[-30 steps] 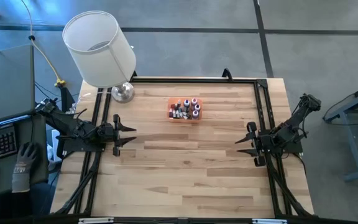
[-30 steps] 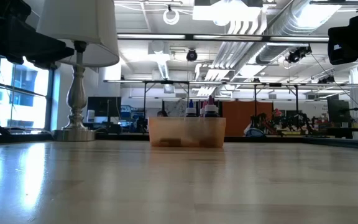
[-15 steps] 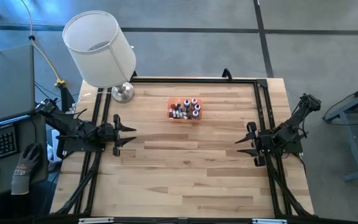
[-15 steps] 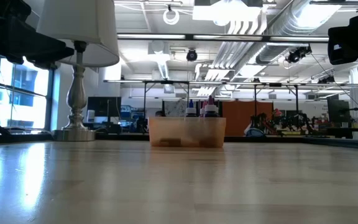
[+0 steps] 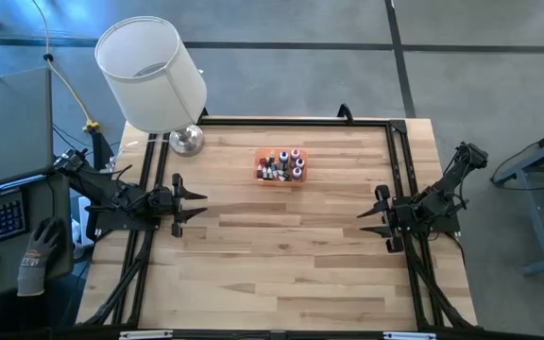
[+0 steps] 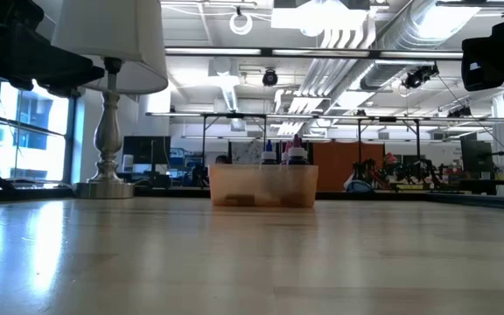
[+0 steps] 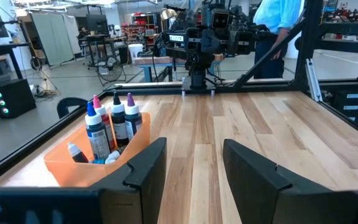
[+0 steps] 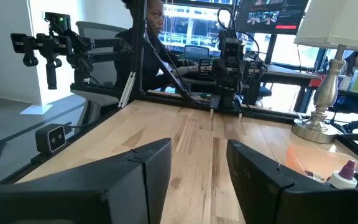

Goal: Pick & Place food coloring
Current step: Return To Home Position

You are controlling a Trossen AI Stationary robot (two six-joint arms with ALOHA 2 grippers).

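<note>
One counter [image 5: 281,264] carries one orange tray [image 5: 280,181] near its far edge, packed with food coloring bottles [image 5: 281,164], roughly a dozen, too crowded for an exact count. One lamp [image 5: 151,76] stands at the far left corner. One left pincer [image 5: 199,205] is at the left edge and one right pincer [image 5: 363,222] at the right edge, two in all.

TWIN ARMS IN BLACK: The left arm [image 5: 121,196], by the surface's left edge, and the right arm [image 5: 439,196], by its right edge, are showing one build: matte black, boxy links joined at rounded housings. From above, the left gripper [image 5: 197,204] and the right gripper [image 5: 364,223] are each ending in two dark pointed prongs. Up close, the left gripper's fingers [image 7: 143,168] and the right gripper's fingers [image 8: 145,167] are appearing as broad, angular black plates with bevelled edges.
</note>
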